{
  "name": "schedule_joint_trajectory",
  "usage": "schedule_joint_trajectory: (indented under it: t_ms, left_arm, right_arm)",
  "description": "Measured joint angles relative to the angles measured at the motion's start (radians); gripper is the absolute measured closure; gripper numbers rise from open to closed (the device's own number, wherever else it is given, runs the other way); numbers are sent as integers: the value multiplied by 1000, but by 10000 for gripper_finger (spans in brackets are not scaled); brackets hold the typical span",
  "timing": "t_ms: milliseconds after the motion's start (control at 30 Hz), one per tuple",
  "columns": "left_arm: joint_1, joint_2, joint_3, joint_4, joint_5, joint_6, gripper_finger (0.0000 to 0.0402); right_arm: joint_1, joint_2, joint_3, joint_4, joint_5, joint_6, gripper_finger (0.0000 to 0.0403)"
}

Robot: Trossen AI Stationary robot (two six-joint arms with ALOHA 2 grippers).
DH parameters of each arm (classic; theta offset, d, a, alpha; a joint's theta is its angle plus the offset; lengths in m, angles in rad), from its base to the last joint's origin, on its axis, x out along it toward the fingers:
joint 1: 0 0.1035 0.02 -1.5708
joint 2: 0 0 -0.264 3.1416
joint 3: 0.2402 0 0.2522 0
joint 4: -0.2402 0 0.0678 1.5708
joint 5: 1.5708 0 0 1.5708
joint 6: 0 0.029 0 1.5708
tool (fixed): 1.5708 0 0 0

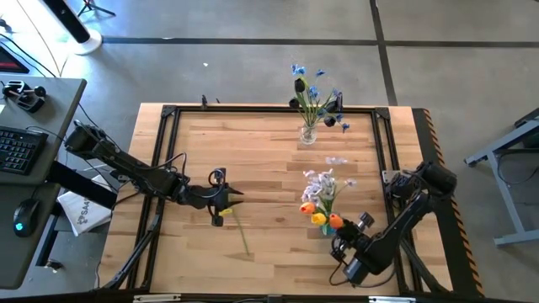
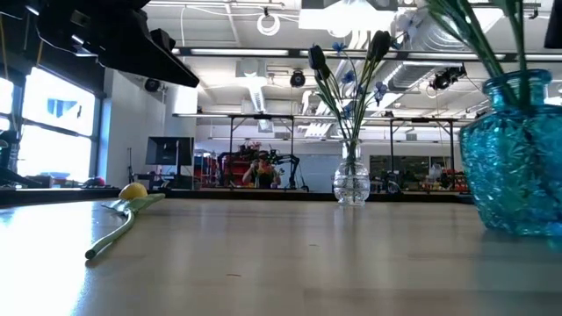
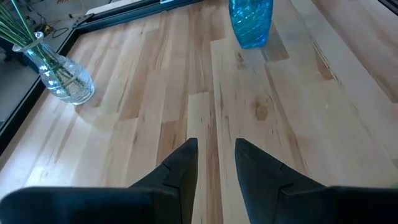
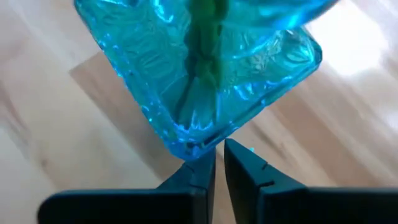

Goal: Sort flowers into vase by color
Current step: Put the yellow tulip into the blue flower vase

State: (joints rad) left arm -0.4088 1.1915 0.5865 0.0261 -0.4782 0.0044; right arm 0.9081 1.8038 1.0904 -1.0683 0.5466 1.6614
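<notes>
The left end effector (image 1: pixel 229 202) hovers part-open, empty, a yellow flower (image 1: pixel 217 220) lying just beside it on the worktop (image 1: pixel 253 160). The right end effector (image 4: pixel 218 163), nearly clenched, empty, sits against the blue vase (image 4: pixel 205 81) of flowers; a nudge could tip it.

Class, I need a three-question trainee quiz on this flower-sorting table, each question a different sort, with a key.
1. True or false: a yellow flower lies flat on the table.
2. Which vase stands nearest the right gripper? A) clear vase B) blue vase
3. Fill in: the left gripper points along bare boards with its fingers ____.

Key: 1 true. 2 B; the right gripper sits right at the blue vase's corner, fingers nearly closed with nothing between them. 3 apart, holding nothing.
</notes>
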Motion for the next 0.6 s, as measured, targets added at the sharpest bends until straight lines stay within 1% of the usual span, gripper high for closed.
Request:
schedule_joint_trajectory:
  t_ms: [167,367,467,600]
  left_arm:
    - [0,0,0,-5,-2,-1,308]
    - [0,0,0,-26,-6,-30,308]
    - [0,0,0,-114,-7,-92,308]
    - [0,0,0,-280,-11,-242,308]
  right_arm:
    - [-39,0,-39,59,57,-61,387]
    - [-99,0,-61,113,107,-151,389]
    - [-129,0,-61,131,137,-207,389]
    - [-172,0,-61,162,160,-278,389]
